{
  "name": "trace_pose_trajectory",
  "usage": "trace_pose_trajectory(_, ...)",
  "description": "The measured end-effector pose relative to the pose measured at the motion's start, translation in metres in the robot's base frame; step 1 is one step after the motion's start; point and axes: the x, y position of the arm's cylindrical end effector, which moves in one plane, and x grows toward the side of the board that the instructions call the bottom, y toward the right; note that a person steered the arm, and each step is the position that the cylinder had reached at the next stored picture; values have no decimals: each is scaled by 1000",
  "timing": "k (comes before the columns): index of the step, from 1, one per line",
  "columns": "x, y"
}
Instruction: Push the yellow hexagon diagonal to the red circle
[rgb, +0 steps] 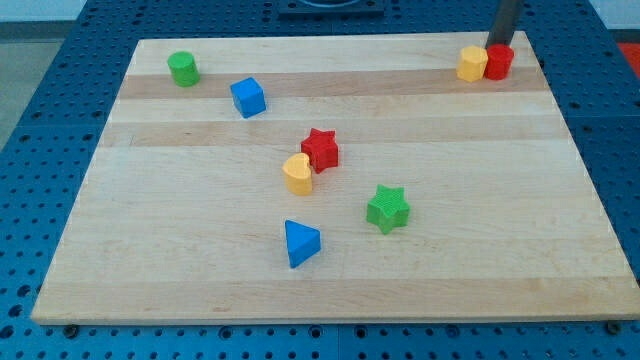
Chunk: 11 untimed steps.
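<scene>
Camera view showed my tip (499, 45) at the board's top right corner, just behind the red circle (499, 62), apparently touching it. Fingerless, it was a bare rod. The yellow hexagon (472, 63) sat touching the circle's left side on the wooden board (200, 260).

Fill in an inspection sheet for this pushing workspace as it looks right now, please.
Surface: wooden board, flat, on blue perforated base.
Job's things: yellow hexagon touching red circle, top right corner.
Clutter: green cylinder, blue cube, red star, yellow heart, green star, blue triangle.
Grippers: none; my tip just behind the red circle.
Cables: nothing seen.
Surroundings: dark metal plate behind the board, grey floor at left, something red at right edge.
</scene>
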Motion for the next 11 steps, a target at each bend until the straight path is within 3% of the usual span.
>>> trace_pose_trajectory(3, 194, 0)
trace_pose_trajectory(4, 168, 0)
trace_pose_trajectory(6, -14, 0)
trace_pose_trajectory(7, -55, -1)
trace_pose_trajectory(10, -55, -37)
trace_pose_trajectory(11, -20, -37)
